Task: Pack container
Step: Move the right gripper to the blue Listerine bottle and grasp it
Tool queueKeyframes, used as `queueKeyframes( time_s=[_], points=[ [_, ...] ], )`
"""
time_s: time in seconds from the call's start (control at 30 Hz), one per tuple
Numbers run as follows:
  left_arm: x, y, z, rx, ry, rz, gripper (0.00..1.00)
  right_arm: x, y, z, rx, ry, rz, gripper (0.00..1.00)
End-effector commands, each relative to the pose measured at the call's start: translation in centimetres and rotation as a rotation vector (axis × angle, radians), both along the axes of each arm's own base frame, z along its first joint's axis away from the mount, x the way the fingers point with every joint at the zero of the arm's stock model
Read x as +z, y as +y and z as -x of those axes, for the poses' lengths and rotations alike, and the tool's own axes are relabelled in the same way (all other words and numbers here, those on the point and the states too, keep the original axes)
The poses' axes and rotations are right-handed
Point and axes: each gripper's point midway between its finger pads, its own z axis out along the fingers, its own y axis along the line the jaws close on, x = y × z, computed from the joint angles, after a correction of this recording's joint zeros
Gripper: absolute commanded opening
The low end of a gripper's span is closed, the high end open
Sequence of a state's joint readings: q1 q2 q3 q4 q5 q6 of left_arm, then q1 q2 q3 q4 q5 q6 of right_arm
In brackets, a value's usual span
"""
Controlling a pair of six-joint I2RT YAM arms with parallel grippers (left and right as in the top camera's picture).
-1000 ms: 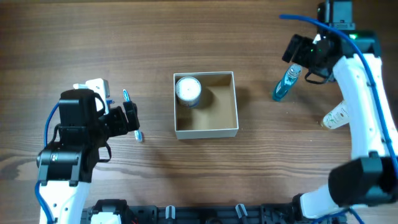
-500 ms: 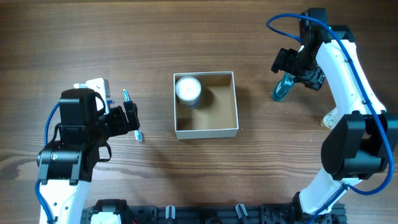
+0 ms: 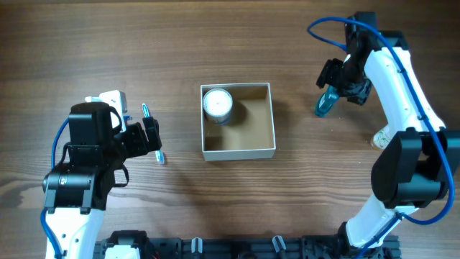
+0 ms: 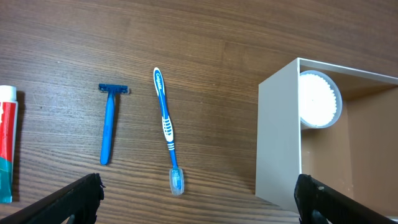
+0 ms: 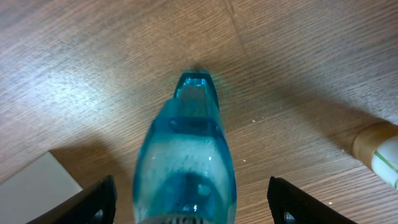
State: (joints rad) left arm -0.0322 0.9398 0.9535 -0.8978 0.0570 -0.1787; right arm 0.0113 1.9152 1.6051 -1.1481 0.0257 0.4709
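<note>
One item is packed so far: a round white jar [image 3: 217,103] sits in the 11 o'clock corner of the container [image 3: 239,152], which stands open-topped at the middle of the bench [image 3: 215,43]. The rest of its tan floor is bare.

Over the last second the right arm has swung round and brought its wrist over the blue bottle [image 3: 325,103], which stands upright on the bench at about 3 o'clock from the container, well apart from it. In the last half second it has barely shifted, which reads as settling into place over its target. The bottle itself has not moved. In the wrist view the right hand [image 5: 191,202] is spread wide, one finger on each side of the bottle with bench showing in both gaps, so nothing is gripped yet. I judge the step in hand to be the grasp, and the next move to be closing on the bottle's body. The clear plastic looks smooth and rounded, so it may slip.

At 4 o'clock from the bottle lies a cream-coloured tube [image 3: 384,135].

The left hand [image 4: 199,202] has stayed put, fingers wide and empty, above a toothbrush [image 4: 166,127], a razor [image 4: 109,124] and a toothpaste tube [image 4: 5,143], all at 9 o'clock from the container.
</note>
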Motion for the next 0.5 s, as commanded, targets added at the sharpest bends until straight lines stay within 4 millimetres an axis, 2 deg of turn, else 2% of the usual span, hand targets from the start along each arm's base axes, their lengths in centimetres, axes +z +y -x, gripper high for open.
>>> queueKeyframes(
  time_s=[0.0, 0.23, 0.47],
  points=[
    [0.8, 0.0, -0.3, 0.008, -0.020, 0.004, 1.00, -1.4, 0.2, 0.4, -0.004, 0.023, -0.009, 0.77],
    [0.8, 0.0, -0.3, 0.008, -0.020, 0.004, 1.00, -1.5, 0.2, -0.4, 0.003, -0.012, -0.008, 0.75],
    [0.8, 0.0, -0.3, 0.009, -0.020, 0.005, 1.00, -1.5, 0.2, -0.6, 0.004, -0.021, -0.008, 0.59]
  ],
)
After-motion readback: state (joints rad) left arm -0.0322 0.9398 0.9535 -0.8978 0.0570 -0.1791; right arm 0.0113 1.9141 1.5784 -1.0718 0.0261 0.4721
